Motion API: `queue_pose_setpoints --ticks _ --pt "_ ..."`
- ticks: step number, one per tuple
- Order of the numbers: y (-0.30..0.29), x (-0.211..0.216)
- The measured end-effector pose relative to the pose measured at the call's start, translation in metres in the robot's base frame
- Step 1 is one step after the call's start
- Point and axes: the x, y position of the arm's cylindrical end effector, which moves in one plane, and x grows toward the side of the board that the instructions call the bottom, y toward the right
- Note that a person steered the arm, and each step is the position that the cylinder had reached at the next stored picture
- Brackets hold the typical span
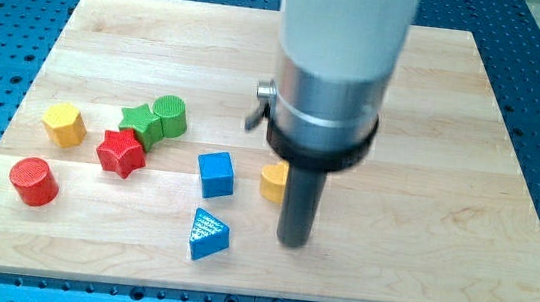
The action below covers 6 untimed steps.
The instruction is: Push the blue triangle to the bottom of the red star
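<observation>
Half the orange block hides behind my tip (a gripless tool, holding nothing).

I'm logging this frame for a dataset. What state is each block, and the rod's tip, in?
My tip: down on the board, right of the blue triangle, apart.
Blue triangle: flat, untouched, right of and below the red star.
Red star: flat, touching the green star.
Green star: against the green cylinder.
Green cylinder: upright.
Blue cube: alone.
Red cylinder: upright.
Yellow hexagon: upright.
Orange block: partly hidden by the rod.
</observation>
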Motion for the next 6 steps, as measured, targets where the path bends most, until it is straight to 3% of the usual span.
queue_pose_setpoints --ticks 1,2,4,5,6 --pt "-0.084 -0.004" --pt "-0.117 -0.046" --pt "-0.077 0.001" --pt "-0.167 0.016" --pt "-0.169 -0.018"
